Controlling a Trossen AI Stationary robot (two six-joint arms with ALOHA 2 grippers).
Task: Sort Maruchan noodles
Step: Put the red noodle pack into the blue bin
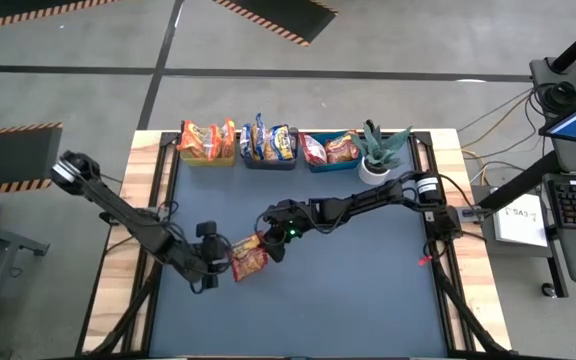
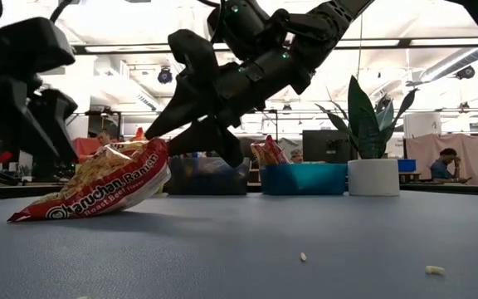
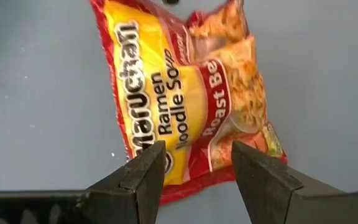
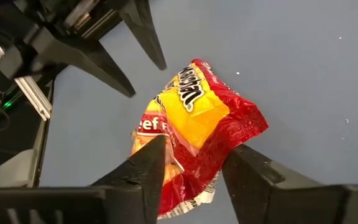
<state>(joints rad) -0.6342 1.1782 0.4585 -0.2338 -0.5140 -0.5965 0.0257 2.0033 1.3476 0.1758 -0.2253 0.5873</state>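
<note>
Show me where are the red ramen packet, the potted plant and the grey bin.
red ramen packet (image 1: 249, 258), high view, its middle.
potted plant (image 1: 376, 168), high view, white pot.
grey bin (image 1: 269, 160), high view, front wall.

Red packet (image 3: 191, 93): top corner cut off by left wrist view's edge; its right end visible by right gripper (image 2: 214, 137) in low view. Binned packets (image 1: 268, 142) too small to read.
</note>
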